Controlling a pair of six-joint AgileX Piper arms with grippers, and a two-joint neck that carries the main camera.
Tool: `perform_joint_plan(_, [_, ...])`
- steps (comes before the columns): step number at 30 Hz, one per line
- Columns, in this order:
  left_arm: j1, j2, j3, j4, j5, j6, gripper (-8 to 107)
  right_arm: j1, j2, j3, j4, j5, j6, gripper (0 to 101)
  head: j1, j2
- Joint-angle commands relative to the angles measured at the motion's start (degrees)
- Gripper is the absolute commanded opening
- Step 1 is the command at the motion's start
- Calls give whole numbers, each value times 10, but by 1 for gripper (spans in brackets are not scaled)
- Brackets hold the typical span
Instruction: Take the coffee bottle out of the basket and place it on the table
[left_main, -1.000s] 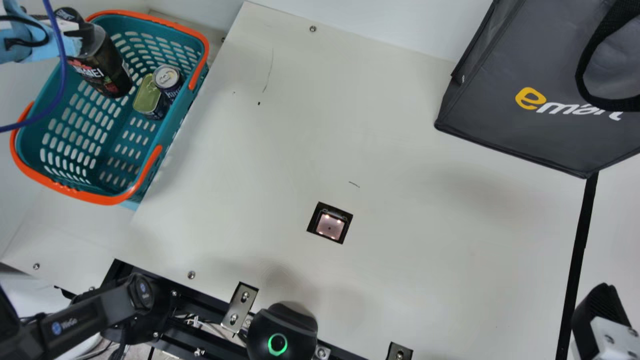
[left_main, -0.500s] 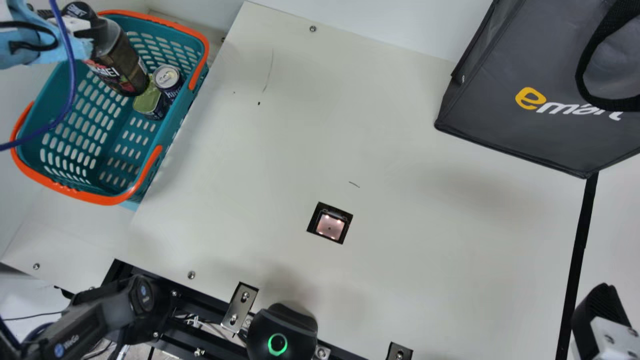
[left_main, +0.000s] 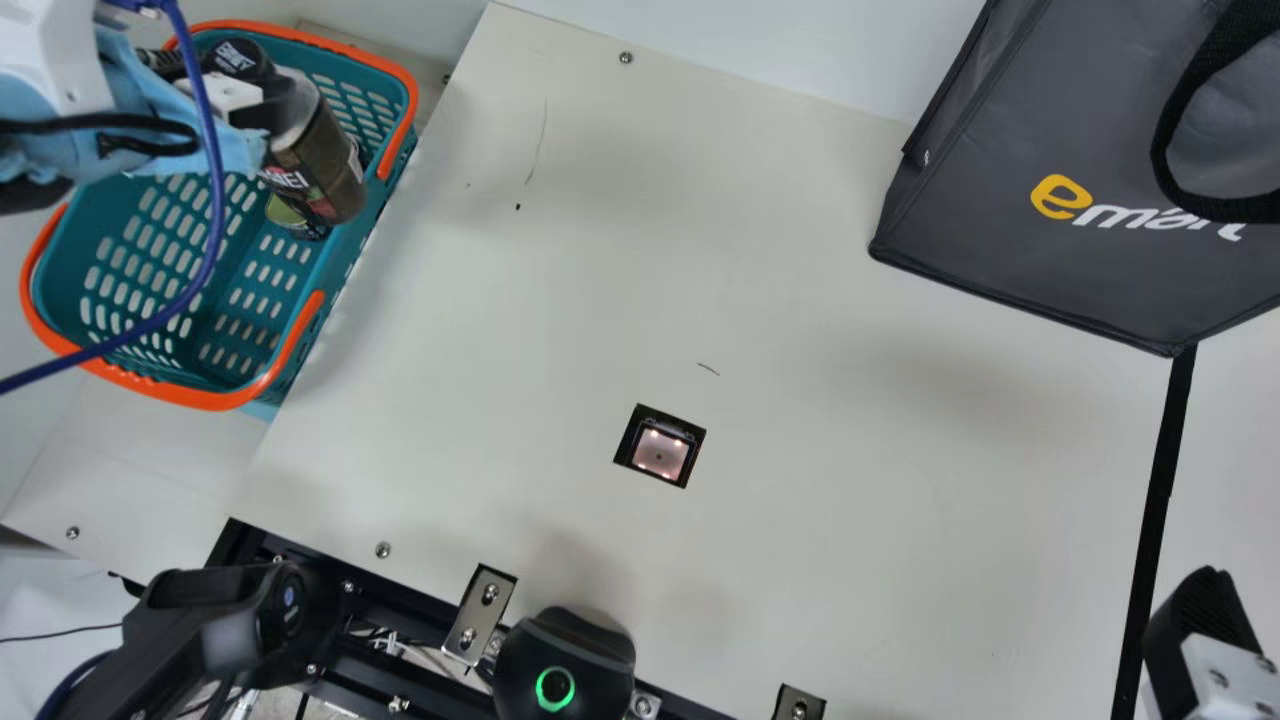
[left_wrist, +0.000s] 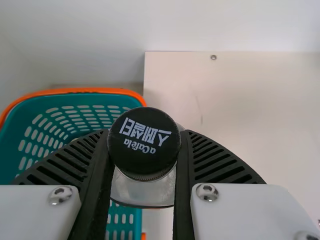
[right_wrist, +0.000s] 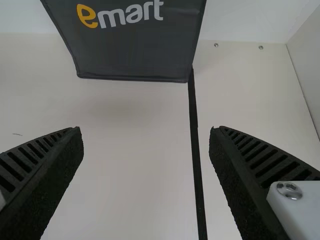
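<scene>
In the main view my left gripper is shut on the dark coffee bottle, holding it tilted above the right part of the teal basket. In the left wrist view the bottle's black cap is between the two ribbed fingers of my left gripper, which press on the neck area from both sides. At the main view's lower right corner is my right gripper; in the right wrist view, my right gripper stands open with nothing between its fingers.
A gold-lidded can lies in the basket under the bottle. The basket's orange handles rise at its rim. A dark grey shopping bag stands at the back right. A scanner window is set into the cream table.
My left gripper has carried the bottle rightward across the basket, from its back left corner towards its right wall, and the bottle now covers the second can. The right arm has kept still.
</scene>
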Motion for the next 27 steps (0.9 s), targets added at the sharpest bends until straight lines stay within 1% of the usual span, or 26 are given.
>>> perform_joint_plan(1, [-32,-7,9,18,-6,-27,10,0,0,0,0,0,0,91,-15,1])
perform_joint_plan(14, [-171,-41,60,122,-38,-179,10,0,0,0,0,0,0,91,-15,1])
perform_joint_plan(27, [-255,-54,103,202,-61,-302,10,0,0,0,0,0,0,91,-15,1])
